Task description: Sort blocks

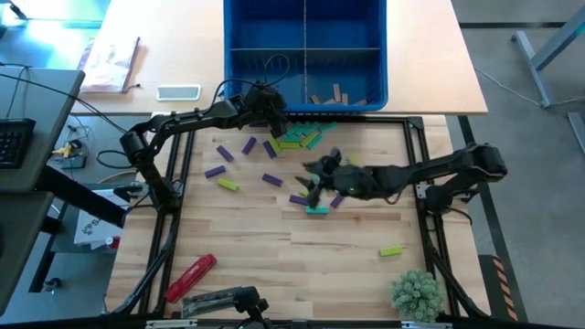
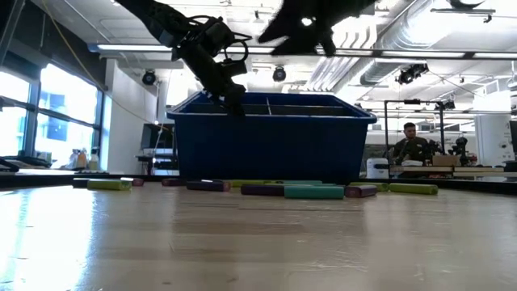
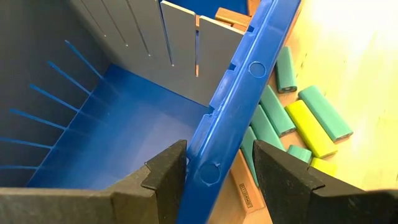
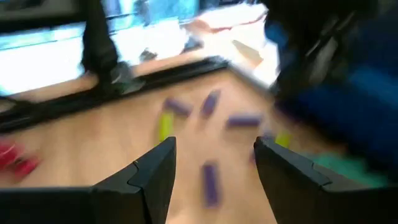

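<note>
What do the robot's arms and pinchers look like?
Both arms are black, built from thin tubes with chunky round joints. A thin black cable loops by the left gripper. The right gripper matches it. Each has two flat, matte black fingers with angled, stepped tips.

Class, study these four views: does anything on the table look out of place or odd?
One lime block lies alone near the small plant, far from the rest scattered near the blue bin. A red tool lies askew at the table's front-left, unlike any block.
</note>
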